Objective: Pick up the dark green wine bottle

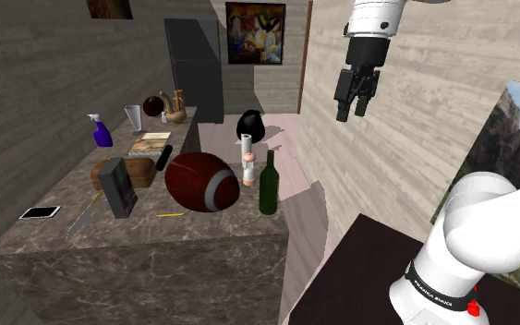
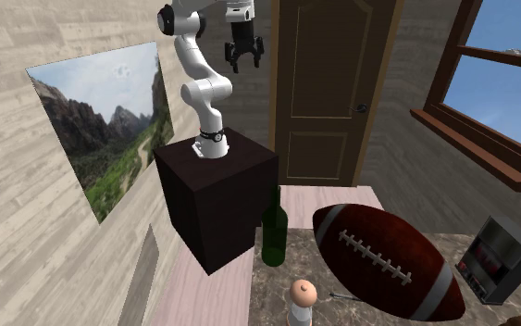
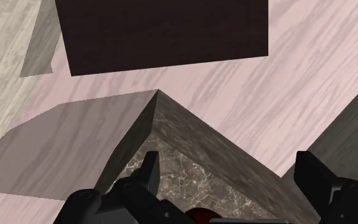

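Standing on the veined marble counter [image 1: 202,233], the slim glossy dark green bottle [image 1: 268,185] is well below the spread-open claw [image 1: 352,114].

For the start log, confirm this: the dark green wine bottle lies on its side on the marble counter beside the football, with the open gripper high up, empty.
One point is wrong: the shoulder view shows the dark green wine bottle standing upright, not lying. The rest holds: it is on the marble counter beside the football, with the open gripper high up, empty.
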{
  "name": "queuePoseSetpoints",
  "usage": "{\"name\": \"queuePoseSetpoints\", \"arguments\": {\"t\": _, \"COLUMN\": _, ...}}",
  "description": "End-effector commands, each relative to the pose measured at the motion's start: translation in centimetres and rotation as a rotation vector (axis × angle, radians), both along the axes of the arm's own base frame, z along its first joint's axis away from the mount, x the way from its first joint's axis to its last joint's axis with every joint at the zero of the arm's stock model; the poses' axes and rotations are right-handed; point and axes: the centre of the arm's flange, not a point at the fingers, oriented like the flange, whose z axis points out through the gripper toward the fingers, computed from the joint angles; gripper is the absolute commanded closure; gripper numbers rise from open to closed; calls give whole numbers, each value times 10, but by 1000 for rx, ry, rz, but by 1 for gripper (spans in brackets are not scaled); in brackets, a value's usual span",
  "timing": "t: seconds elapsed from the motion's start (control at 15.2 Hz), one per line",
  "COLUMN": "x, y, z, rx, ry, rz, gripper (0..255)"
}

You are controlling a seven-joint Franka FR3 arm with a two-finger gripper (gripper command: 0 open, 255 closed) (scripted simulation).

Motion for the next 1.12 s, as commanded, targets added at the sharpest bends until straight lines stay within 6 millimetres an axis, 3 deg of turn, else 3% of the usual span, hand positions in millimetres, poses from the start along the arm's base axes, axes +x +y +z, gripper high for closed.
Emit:
{"name": "queuePoseSetpoints", "arguments": {"t": 0.0, "x": 0, "y": 0, "z": 0, "rx": 0, "ry": 0, "rz": 0, "gripper": 0}}
{"name": "queuePoseSetpoints", "arguments": {"t": 1.06, "x": 155, "y": -67, "z": -122, "rx": -24, "ry": -13, "rz": 16, "gripper": 0}}
